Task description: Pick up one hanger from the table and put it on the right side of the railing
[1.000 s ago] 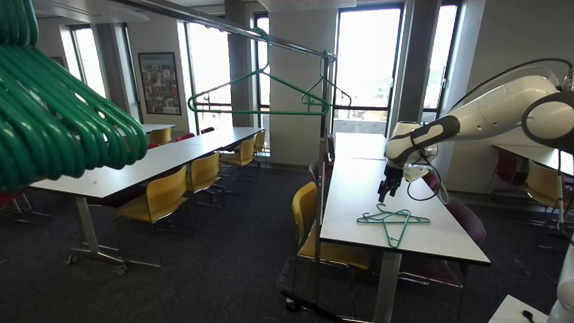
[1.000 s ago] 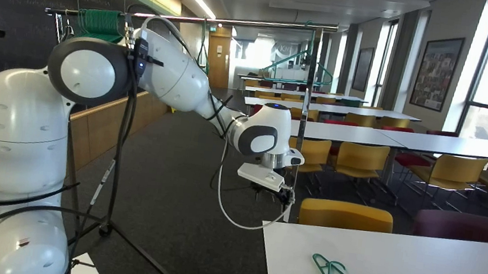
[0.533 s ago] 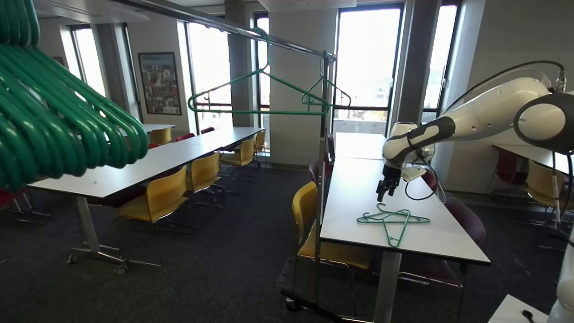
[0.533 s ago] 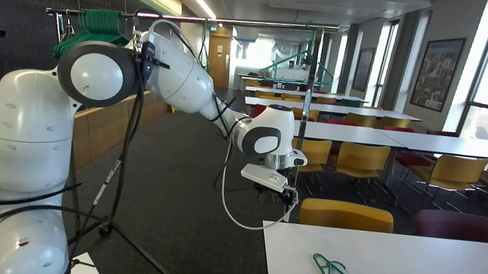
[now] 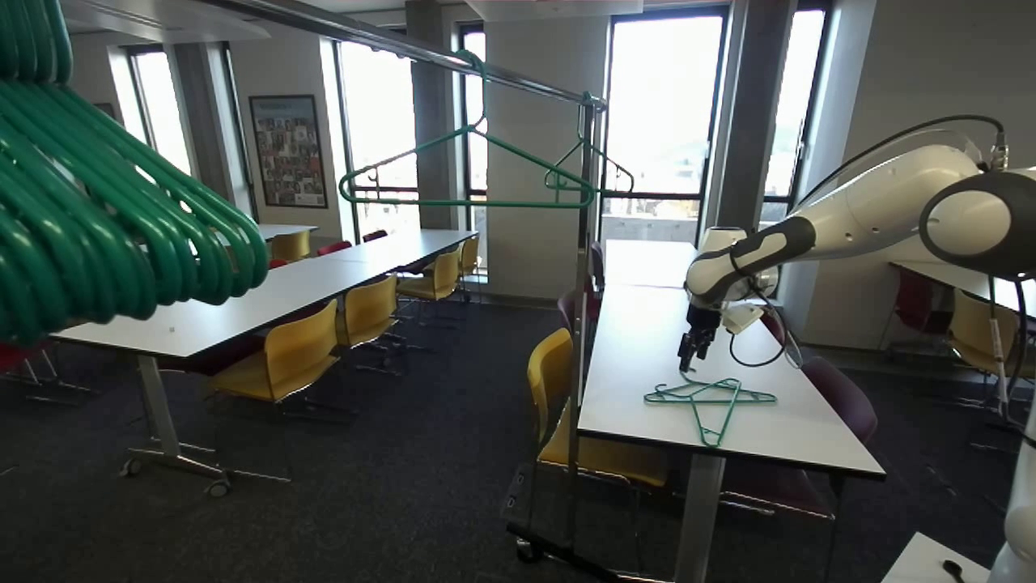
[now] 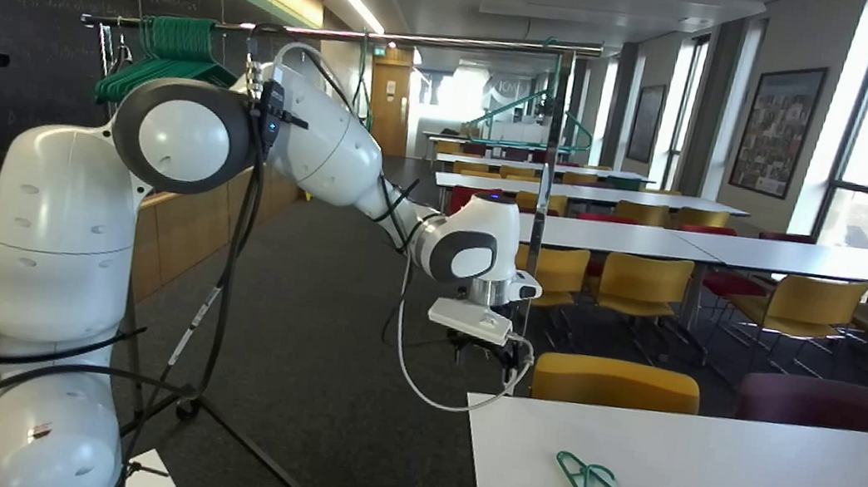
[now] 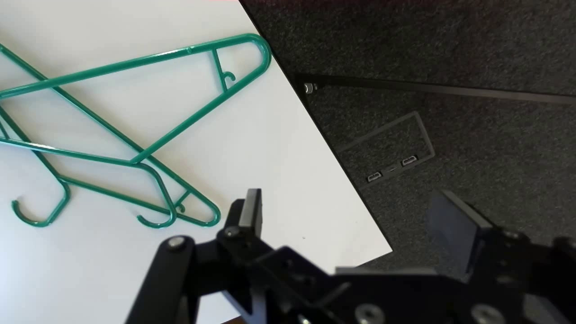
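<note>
Hovering, jaws apart, at a height I can't judge, the gripper (image 7: 353, 220) has both crossed hangers (image 7: 102, 123) leftward in the wrist view.

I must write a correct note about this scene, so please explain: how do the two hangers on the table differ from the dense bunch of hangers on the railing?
The two hangers lie flat on the table; the bunch hangs from the railing. The two hangers cross at an angle; the bunch is packed side by side. Both consist of green hangers.
</note>
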